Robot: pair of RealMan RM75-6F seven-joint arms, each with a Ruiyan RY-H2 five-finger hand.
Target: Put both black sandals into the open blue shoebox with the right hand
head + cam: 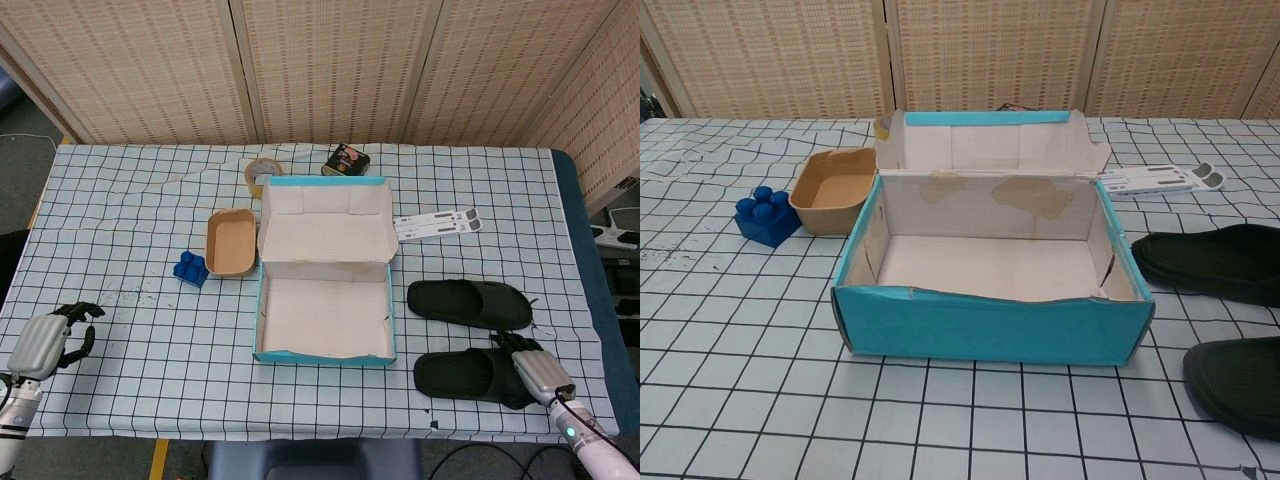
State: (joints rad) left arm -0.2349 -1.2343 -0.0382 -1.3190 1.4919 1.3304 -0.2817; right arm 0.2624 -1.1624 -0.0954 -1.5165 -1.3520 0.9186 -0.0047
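The right hand [535,368] is resting at the right end of the nearer black rubber sandal [470,376], long axis left-right; fingers' closure cannot be told

An open blue cardboard shoebox [325,300] sits mid-counter on the checked cloth, with 2 black rubber sandals [468,304] lying to its right. The right hand [535,370] rests at the nearer sandal's [462,375] outer end, while the left hand [45,340], fingers curled, sits at the counter's [150,330] far left edge.
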